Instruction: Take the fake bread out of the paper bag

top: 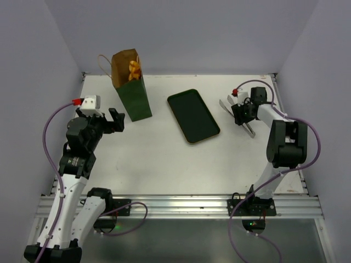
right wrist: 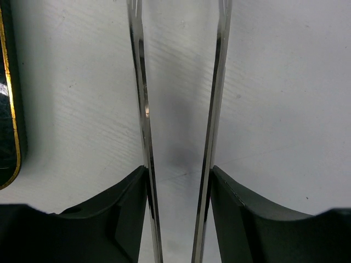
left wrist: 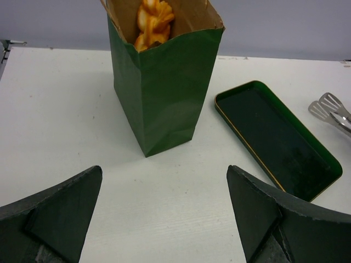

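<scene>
Left fingers (left wrist: 60,213): spread wide, holding nothing. Right fingers (right wrist: 109,219): closed against both thin, polished metal arms of the tongs (right wrist: 143,109). Paper bag (left wrist: 164,98): upright on the white table (left wrist: 55,109) at 12 o'clock from the left fingers, matte green, creased. Glossy orange fake bread (left wrist: 152,22) sits in its open top. Flat green tray (left wrist: 274,137): 2 o'clock.

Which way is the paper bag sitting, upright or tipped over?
Upright. The paper bag stands on its base on the table, mouth open upward, with fake bread showing inside at the top.
</scene>
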Available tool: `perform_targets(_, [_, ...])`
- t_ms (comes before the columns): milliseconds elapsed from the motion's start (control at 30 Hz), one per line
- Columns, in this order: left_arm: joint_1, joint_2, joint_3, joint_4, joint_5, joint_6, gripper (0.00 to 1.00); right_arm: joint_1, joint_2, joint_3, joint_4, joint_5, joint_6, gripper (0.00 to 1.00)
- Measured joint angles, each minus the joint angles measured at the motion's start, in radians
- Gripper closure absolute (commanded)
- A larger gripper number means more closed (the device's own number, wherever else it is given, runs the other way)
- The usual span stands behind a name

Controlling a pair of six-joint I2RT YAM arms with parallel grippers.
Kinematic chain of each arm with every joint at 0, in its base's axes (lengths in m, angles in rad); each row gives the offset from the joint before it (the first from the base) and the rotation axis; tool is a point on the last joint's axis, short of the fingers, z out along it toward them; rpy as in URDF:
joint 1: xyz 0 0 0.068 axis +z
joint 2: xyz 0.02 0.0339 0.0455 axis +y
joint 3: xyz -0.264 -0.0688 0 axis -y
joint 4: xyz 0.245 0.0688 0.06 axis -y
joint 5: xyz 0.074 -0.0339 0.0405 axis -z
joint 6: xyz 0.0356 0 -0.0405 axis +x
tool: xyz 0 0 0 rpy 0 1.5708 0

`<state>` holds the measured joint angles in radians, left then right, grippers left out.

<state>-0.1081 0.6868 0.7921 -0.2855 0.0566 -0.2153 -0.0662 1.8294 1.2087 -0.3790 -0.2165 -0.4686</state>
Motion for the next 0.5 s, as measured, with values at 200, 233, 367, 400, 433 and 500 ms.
perform_targets(200, [0.000, 0.001, 0.000, 0.003, 0.000, 0.001, 0.00, -0.013, -0.027, 0.000, 0.000, -0.015, 0.005, 0.50])
perform_targets(233, [0.000, 0.002, 0.000, 0.004, -0.002, 0.001, 0.00, -0.018, -0.040, 0.000, 0.000, -0.019, 0.008, 0.50])
perform_targets(367, [0.000, 0.026, 0.017, 0.003, -0.019, 0.000, 0.00, -0.046, -0.110, 0.000, -0.001, -0.056, 0.023, 0.50])
perform_targets(400, [0.000, 0.045, 0.033, -0.004, -0.032, -0.001, 0.00, -0.053, -0.132, 0.000, -0.002, -0.069, 0.029, 0.50])
perform_targets(433, [0.000, 0.064, 0.053, -0.008, -0.046, -0.002, 0.00, -0.058, -0.153, 0.000, -0.002, -0.080, 0.034, 0.50])
perform_targets(500, [0.000, 0.116, 0.108, -0.017, -0.077, -0.006, 0.00, -0.065, -0.193, 0.000, -0.003, -0.108, 0.045, 0.51])
